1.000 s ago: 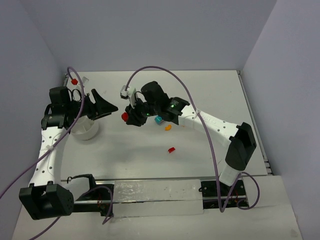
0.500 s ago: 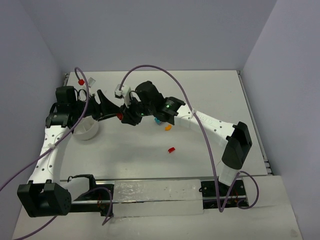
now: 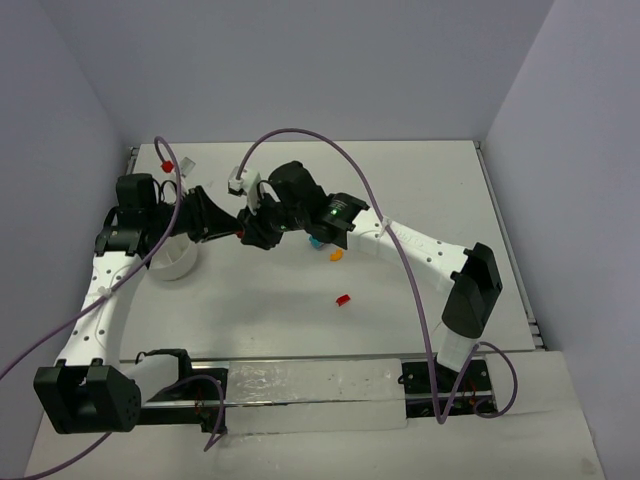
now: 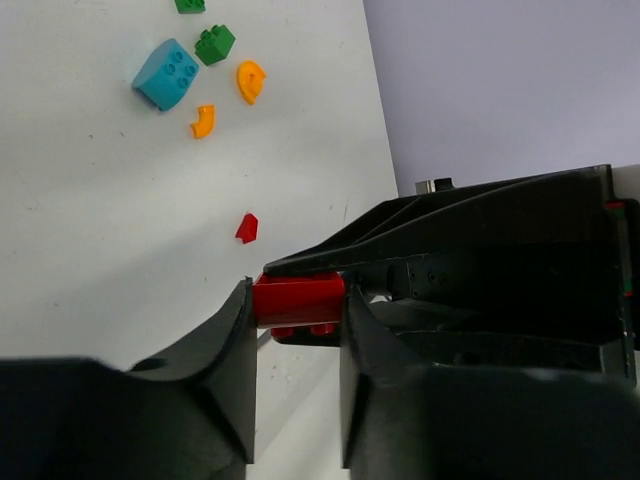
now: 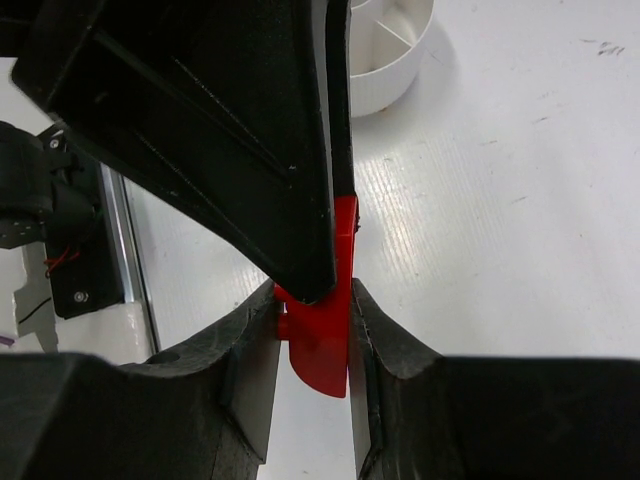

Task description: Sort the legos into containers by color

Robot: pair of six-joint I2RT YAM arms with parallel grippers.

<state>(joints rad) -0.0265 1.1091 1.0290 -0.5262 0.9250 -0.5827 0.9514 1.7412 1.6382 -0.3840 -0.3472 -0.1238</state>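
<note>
Top external shows white table (image 3: pixel 270 320), loose red lego (image 3: pixel 343 299), lavender walls (image 3: pixel 330 60).

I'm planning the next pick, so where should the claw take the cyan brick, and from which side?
Probably from straight above, across two flat side walls: the cyan brick lies on its side, studs facing sideways. Close on the sides clear of the nearest green brick, which sits by one corner.

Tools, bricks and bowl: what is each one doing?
left tool: shut on red brick
right tool: shut on red brick
red brick: gripped by both tools
white bowl: upright
cyan brick: lying loose
green brick: lying loose
orange curved pieces: lying loose
small red piece: lying loose
</note>
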